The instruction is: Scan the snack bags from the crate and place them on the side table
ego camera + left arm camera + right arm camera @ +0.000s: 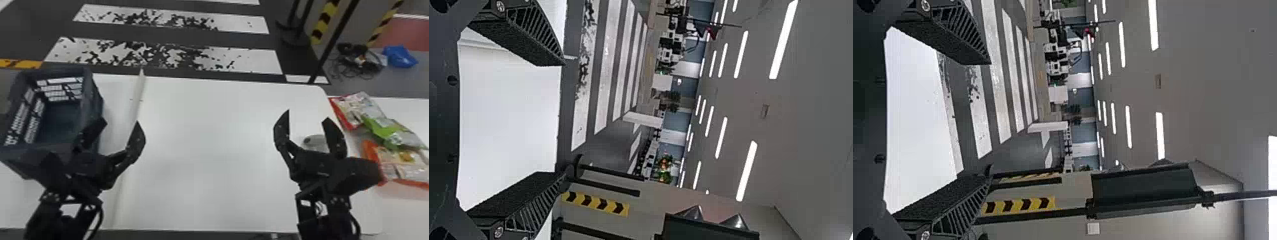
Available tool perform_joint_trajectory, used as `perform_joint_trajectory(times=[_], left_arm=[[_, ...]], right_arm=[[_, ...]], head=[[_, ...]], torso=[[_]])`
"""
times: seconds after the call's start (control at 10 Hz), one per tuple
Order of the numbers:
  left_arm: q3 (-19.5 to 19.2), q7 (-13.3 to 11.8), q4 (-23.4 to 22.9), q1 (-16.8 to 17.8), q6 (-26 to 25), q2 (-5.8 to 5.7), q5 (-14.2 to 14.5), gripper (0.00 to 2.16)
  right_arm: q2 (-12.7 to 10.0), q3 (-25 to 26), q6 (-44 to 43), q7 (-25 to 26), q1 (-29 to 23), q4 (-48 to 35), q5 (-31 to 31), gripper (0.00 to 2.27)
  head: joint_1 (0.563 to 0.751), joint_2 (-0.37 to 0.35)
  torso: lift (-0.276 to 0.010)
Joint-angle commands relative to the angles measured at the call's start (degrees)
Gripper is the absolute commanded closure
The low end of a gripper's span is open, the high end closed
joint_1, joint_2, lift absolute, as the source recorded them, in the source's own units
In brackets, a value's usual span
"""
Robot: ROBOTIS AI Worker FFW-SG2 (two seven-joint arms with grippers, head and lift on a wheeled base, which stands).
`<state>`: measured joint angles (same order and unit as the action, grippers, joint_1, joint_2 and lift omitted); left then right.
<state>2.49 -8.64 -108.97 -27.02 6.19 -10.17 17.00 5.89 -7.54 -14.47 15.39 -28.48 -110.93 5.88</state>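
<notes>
Left tool point(120, 122), right tool point(307, 115) wide | crate point(95, 99) seemingly empty, snack bags point(381, 127) lying on right worktop point(403, 209) | I'm likely finishing; parking next

The left gripper point(120, 123) and right gripper point(307, 116) are black, their wedge-shaped fingers point(521, 40) slatted at the sides, with silvery screws point(499, 6). Black cables point(100, 218) curve beside open-framed black forearms point(41, 220) dotted with pale specks.

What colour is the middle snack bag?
The middle snack bag is green and greyish, clearest in head view.
</notes>
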Motion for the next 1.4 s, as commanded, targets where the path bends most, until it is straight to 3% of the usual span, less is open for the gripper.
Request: perform_joint_trajectory(times=[0.0, 0.4, 1.3], left_arm=[[0.3, 0.1, 0.0, -0.1, 0.2, 0.15, -0.5, 0.09], [1.0, 1.1, -0.5, -1.5, 0.4, 1.21, -2.1, 0.09], [1.1, 2.1, -2.5, -3.4, 0.4, 1.82, -3.3, 0.09]], right_arm=[[-0.1, -3.9, -3.7, 1.3, -0.8, 2.4, -3.2, 0.07], [-0.4, -5.7, -3.9, 1.4, -3.8, 4.6, -4.2, 0.07], [-0.3, -5.9, -3.9, 1.5, -4.5, 4.6, -4.8, 0.07]], head=[[0.695, -0.047], [0.695, 0.021], [0.695, 0.023]], torso=[[-0.081], [-0.081], [-0.081]])
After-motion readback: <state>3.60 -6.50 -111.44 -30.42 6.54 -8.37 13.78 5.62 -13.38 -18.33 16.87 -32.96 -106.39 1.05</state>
